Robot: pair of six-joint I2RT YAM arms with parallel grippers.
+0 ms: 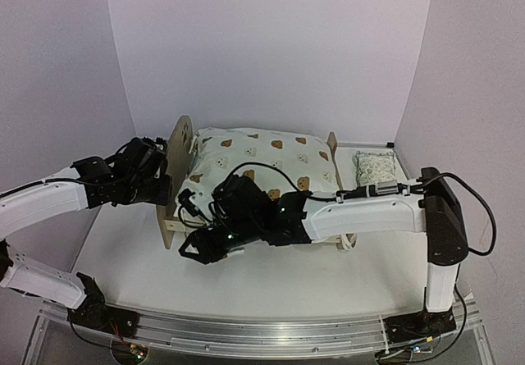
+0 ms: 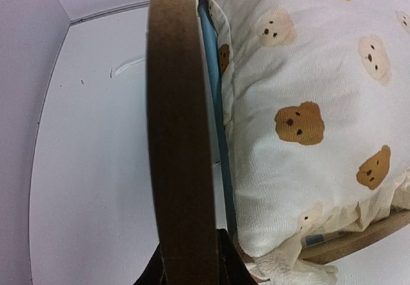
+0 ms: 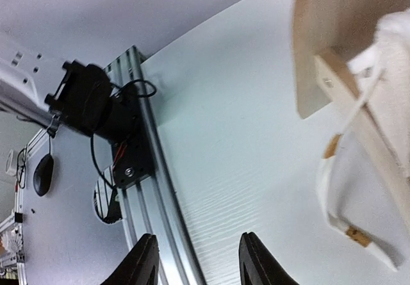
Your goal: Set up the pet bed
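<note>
Saw the pet bed (image 1: 180, 147) in the middle of the frame, on the white counter (image 1: 271, 275), under a bear quilt (image 1: 262, 156). Found the left gripper (image 2: 189, 269) at its left end, clenched on the tall headboard (image 2: 173, 105). Found the right gripper (image 3: 198, 246) just below the bed's front side, fingers about half open, holding nothing.

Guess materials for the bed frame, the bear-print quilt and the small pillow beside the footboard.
The bed frame looks like thin plywood or similar board, unpainted and matte: brown raw cut edge, pale faces. The quilt looks like soft padded fabric, probably cotton: fine textured weave, ruffled hem. The pillow looks like stuffed patterned cloth; too small to tell more.
</note>
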